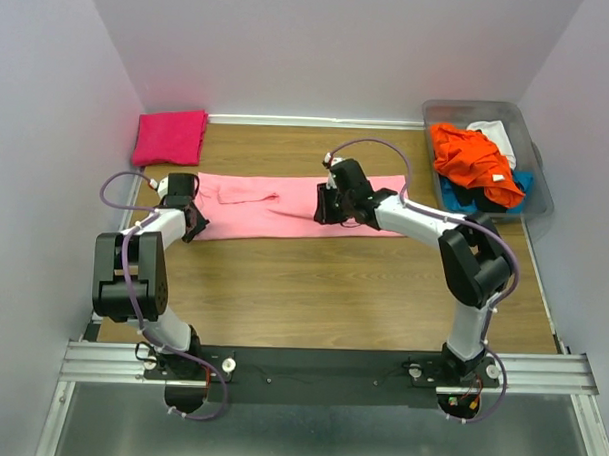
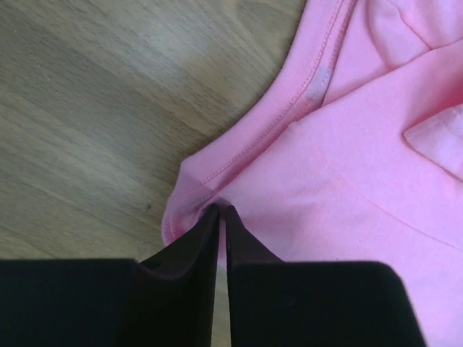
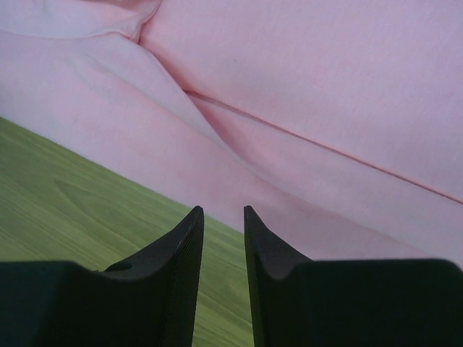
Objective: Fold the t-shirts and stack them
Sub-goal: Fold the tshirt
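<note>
A light pink t-shirt (image 1: 285, 202) lies folded into a long strip across the wooden table (image 1: 312, 288). My left gripper (image 1: 193, 222) is at the strip's left end. In the left wrist view its jaws (image 2: 222, 210) stand almost together, pinching a puckered corner of the pink cloth (image 2: 347, 181) by the hem. My right gripper (image 1: 323, 207) hovers at the strip's near edge around its middle. Its fingers (image 3: 223, 211) are apart over the edge of the pink t-shirt (image 3: 304, 108), with nothing between them. A folded magenta t-shirt (image 1: 171, 136) sits at the back left corner.
A clear plastic bin (image 1: 531, 201) at the back right holds orange (image 1: 472, 159), white (image 1: 493, 133), blue and black t-shirts in a heap. Walls close the table in on the left, back and right. Bare wood lies between the pink strip and the arm bases.
</note>
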